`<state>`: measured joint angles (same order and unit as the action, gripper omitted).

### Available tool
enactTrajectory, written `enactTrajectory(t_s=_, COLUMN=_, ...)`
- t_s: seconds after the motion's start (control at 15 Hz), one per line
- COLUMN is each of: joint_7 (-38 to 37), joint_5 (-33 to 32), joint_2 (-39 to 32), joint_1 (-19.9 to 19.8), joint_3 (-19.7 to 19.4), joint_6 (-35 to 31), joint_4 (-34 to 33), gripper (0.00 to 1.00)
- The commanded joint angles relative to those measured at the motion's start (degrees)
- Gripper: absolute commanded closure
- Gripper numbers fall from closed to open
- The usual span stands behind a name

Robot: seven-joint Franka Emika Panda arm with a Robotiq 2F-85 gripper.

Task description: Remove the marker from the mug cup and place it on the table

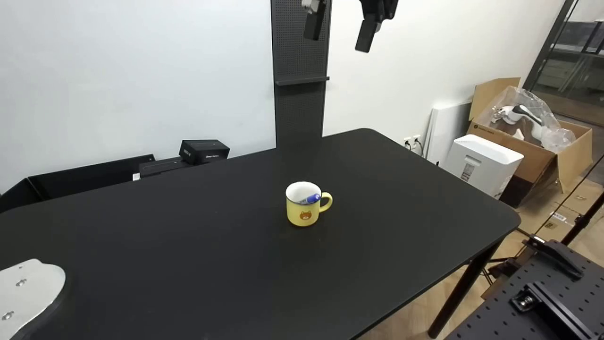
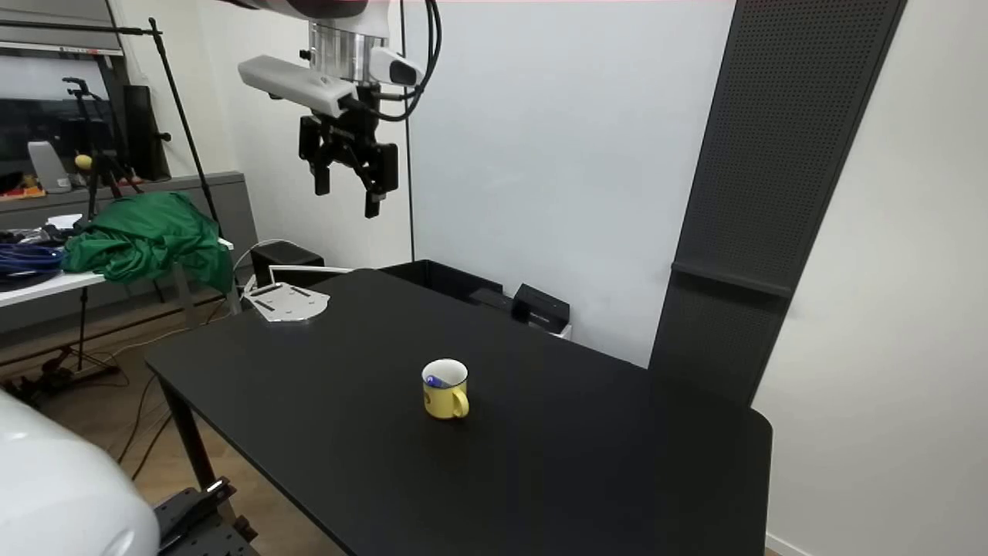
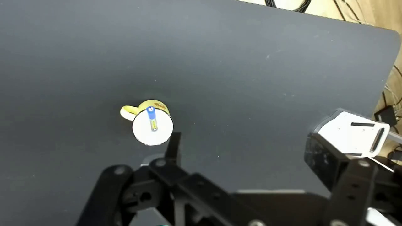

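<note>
marker (image 3: 152,119): inside mug (image 1: 300,210); removal, placing both remaining
mug: upright, away from worktop (image 1: 212,255) edges
end effector (image 2: 347,204): spread wide, empty

My gripper (image 2: 347,198) hangs with its two black fingers (image 1: 366,37) spread wide apart, tips pointing downward, and my silvery wrist (image 2: 336,54) sits above them.

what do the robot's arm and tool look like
In an exterior view, the arm is white with a dark grey band, ending in a silver collar. Black cables loop beside it, and a pale grey bar sticks out. The tool is black, with two blocky-tipped fingers; no markings are readable.
</note>
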<state>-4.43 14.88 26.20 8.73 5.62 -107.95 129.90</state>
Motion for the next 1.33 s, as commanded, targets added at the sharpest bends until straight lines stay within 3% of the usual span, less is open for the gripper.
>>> enactTrajectory(t_s=0.0, joint_7=0.14, joint_5=0.16, joint_2=-0.02, joint_1=-0.49, joint_3=0.38, joint_6=0.24, joint_4=-0.18, gripper=0.00)
enactTrajectory(t_s=0.27, joint_7=-0.44, joint_5=-0.89, joint_2=-0.30, joint_1=-0.92, joint_3=0.82, joint_6=-1.16, joint_4=0.11, gripper=0.00)
enactTrajectory(t_s=0.53, joint_7=0.19, joint_5=-4.44, joint_2=-2.82, joint_1=-2.52, joint_3=1.02, joint_6=-11.00, joint_4=2.09, gripper=0.00)
enactTrajectory(t_s=0.8, joint_7=-0.48, joint_5=-8.53, joint_2=-9.11, joint_1=-4.30, joint_3=0.54, joint_6=-20.78, joint_4=3.18, gripper=0.00)
enactTrajectory(t_s=1.27, joint_7=-3.28, joint_5=-16.52, joint_2=-20.85, joint_1=-6.52, joint_3=0.32, joint_6=-25.92, joint_4=2.19, gripper=0.00)
